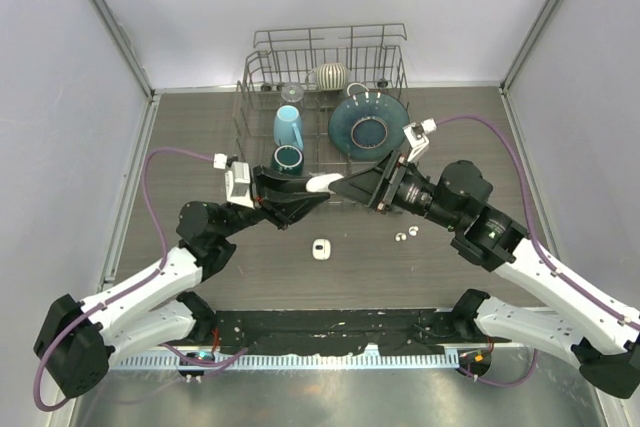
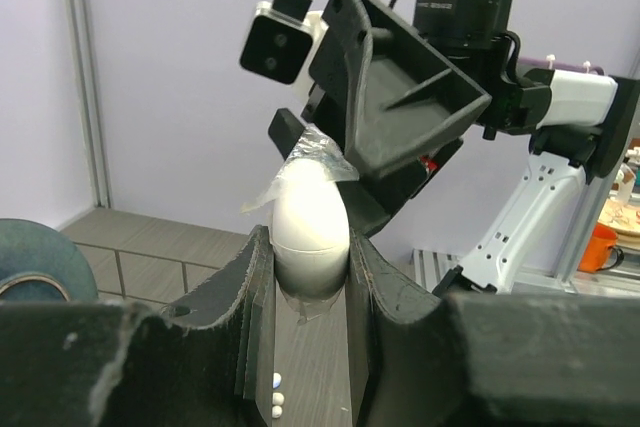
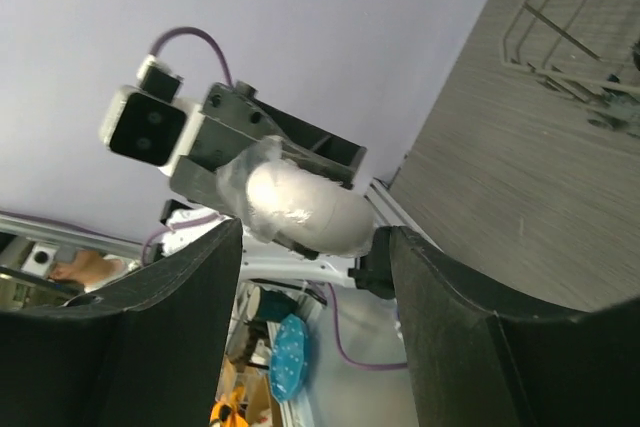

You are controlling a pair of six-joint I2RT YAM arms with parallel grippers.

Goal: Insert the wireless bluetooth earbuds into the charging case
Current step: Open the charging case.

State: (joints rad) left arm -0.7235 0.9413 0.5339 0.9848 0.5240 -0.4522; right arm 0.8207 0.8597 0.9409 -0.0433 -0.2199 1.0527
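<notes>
A smooth white charging case (image 1: 322, 184) hangs above the table, my left gripper (image 1: 312, 190) shut on it. In the left wrist view the case (image 2: 311, 215) stands upright between the black fingers (image 2: 368, 277), with clear tape on its top and bottom. My right gripper (image 1: 343, 187) faces it, open; in the right wrist view the case (image 3: 300, 207) lies between the tips of the spread fingers (image 3: 200, 277). Two tiny white earbuds (image 1: 406, 236) lie on the table to the right, and they show far below the held case (image 2: 277, 402).
A second small white case (image 1: 321, 249) sits on the table in front of the grippers. Behind them stands a wire dish rack (image 1: 258, 72) with a light blue cup (image 1: 288, 127), a dark teal cup (image 1: 288, 158), a teal plate (image 1: 367, 124) and a striped object (image 1: 329, 75).
</notes>
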